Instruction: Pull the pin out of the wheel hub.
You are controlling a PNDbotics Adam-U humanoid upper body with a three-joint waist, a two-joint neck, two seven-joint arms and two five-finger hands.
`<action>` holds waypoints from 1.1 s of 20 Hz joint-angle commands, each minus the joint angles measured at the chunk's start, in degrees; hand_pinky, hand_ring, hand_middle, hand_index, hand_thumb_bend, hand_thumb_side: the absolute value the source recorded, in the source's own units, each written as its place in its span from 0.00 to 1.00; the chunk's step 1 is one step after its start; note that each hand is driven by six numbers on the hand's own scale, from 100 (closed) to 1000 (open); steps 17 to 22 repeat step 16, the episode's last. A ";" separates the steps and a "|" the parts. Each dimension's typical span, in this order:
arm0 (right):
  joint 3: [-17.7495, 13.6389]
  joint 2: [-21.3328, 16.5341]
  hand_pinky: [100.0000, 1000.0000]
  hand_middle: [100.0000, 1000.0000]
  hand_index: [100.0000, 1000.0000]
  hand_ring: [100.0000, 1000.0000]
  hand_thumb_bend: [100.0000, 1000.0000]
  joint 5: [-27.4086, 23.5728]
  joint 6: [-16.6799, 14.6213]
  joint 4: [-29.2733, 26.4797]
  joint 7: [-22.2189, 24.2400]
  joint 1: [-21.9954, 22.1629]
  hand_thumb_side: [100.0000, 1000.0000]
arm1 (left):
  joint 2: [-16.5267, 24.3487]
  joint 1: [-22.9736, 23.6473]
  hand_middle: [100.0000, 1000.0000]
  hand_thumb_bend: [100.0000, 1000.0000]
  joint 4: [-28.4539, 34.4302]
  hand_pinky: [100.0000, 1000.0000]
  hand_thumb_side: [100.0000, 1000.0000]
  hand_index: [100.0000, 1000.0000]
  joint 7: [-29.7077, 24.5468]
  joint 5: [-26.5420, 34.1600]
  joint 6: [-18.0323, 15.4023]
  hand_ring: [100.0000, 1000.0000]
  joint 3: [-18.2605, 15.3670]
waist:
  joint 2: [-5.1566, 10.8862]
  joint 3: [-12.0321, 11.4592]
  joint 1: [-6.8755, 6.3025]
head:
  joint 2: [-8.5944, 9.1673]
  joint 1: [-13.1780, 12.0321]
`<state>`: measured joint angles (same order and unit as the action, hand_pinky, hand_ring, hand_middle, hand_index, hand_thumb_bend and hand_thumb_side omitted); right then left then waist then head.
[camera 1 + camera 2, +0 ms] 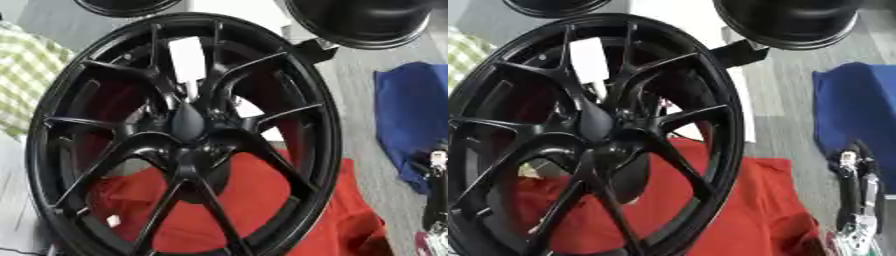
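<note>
Wheel hub (188, 135): glossy black spoked alloy, lying flat, face toward camera, frame centre | pin: not discernible | red cloth (750, 210) beneath | right hand (857, 192): lower-right edge, fingers' state cannot tell.

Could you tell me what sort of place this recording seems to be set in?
Probably a car workshop or wheel store: a big black alloy wheel fills the view, more black rims stand behind it, and red and blue cloths lie on grey flooring.
</note>
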<state>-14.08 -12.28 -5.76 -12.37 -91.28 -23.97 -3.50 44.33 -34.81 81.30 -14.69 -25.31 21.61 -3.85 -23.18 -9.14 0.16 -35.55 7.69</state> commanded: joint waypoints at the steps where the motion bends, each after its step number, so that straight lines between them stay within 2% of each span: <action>1: -0.21 -1.05 0.71 0.59 0.90 0.70 0.00 -0.13 -0.10 -0.46 0.09 -0.01 0.73 | 0.87 -1.45 0.48 0.00 2.44 0.76 0.67 0.67 2.42 -1.56 1.05 0.60 -2.62 | 1.21 -0.18 -0.09 | 0.80 -0.05; 4: -0.21 -0.93 0.71 0.59 0.90 0.70 0.00 -0.09 -0.10 -0.50 0.07 0.09 0.73 | -2.45 -2.20 0.43 0.00 6.05 0.70 0.61 0.65 5.32 0.80 0.04 0.54 -4.28 | 1.29 -0.26 0.09 | 0.78 -0.18; 8: 0.16 -0.54 0.71 0.59 0.90 0.70 0.00 -0.27 -0.12 -0.50 0.34 0.00 0.73 | -8.36 -3.45 0.43 0.00 10.23 0.69 0.76 0.67 9.11 4.52 -3.10 0.53 -7.02 | 1.44 0.17 0.74 | 0.89 -1.04; 9: 0.30 -0.40 0.71 0.59 0.90 0.70 0.00 -0.36 -0.13 -0.49 0.46 -0.10 0.72 | -9.86 -3.59 0.44 0.00 10.21 0.69 0.82 0.69 10.04 5.45 -3.53 0.54 -7.81 | 1.43 0.41 0.96 | 0.96 -1.32; 11: 0.60 -0.08 0.71 0.59 0.90 0.70 0.00 -0.57 -0.16 -0.44 0.72 -0.33 0.72 | -12.89 -3.59 0.44 0.03 9.01 0.70 0.91 0.70 11.91 7.31 -3.99 0.55 -8.82 | 1.39 0.93 1.40 | 1.13 -1.97; 16: 0.88 0.18 0.71 0.59 0.90 0.70 0.00 -0.81 -0.26 -0.35 1.09 -0.58 0.71 | -19.98 -2.76 0.45 0.06 4.36 0.71 1.00 0.72 16.28 11.68 -7.42 0.55 -8.53 | 1.34 1.31 1.81 | 1.22 -2.38; 22: 0.88 0.18 0.71 0.59 0.90 0.70 0.00 -0.81 -0.26 -0.35 1.09 -0.58 0.71 | -19.98 -2.76 0.45 0.06 4.36 0.71 1.00 0.72 16.28 11.68 -7.42 0.55 -8.53 | 1.34 1.31 1.81 | 1.22 -2.38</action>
